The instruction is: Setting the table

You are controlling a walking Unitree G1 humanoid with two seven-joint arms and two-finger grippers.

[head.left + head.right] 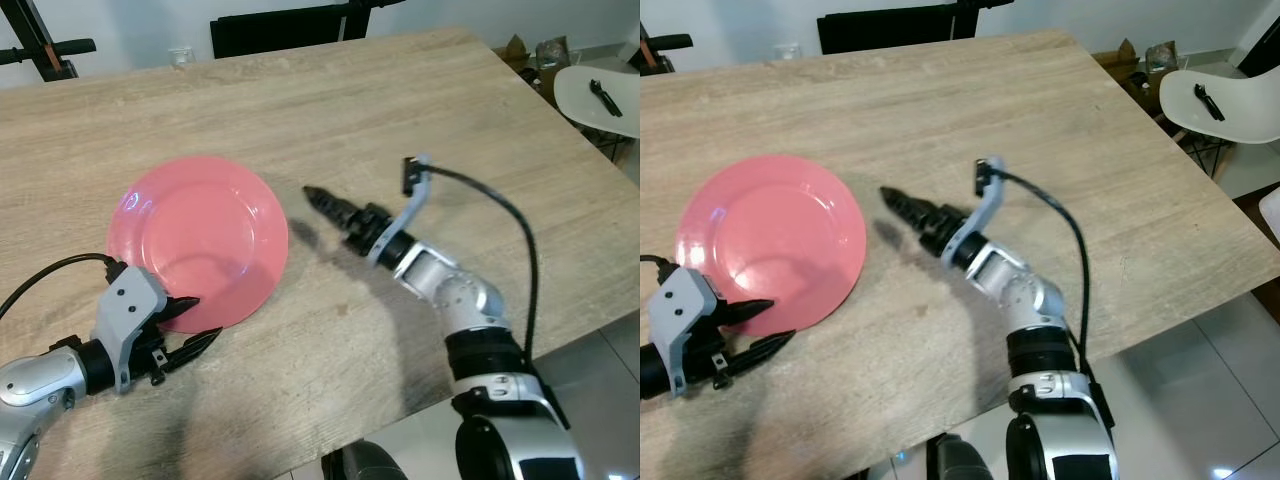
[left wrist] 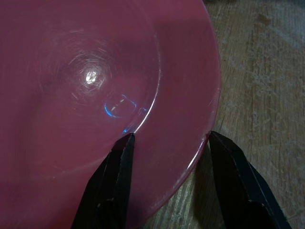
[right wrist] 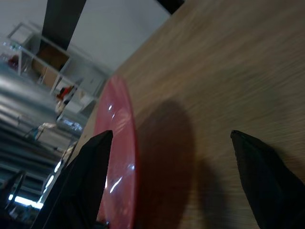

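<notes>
L gripper (image 1: pixel 190 325) fingers spread wide astride the near rim of the round pink glossy plate (image 1: pixel 200 235), one tip over the rim, one just outside on the light wood-grain table (image 1: pixel 400 110). R gripper (image 1: pixel 315 198) hovers just beside the plate's right edge, apart from it, pointing toward the plate; wrist view shows its fingers wide apart. Plate lies flat, near-left part of tabletop, round so no long axis; bare wood open beyond and to the right, table's near edge close behind L gripper.

The plate (image 1: pixel 200 240) is glossy pink with pale glints. The table (image 1: pixel 420 120) is light oak with grey grain streaks. Both grippers, left (image 1: pixel 190 325) and right (image 1: pixel 325 203), have black fingers on silver arms. At two o'clock, a white chair (image 1: pixel 600 95).
</notes>
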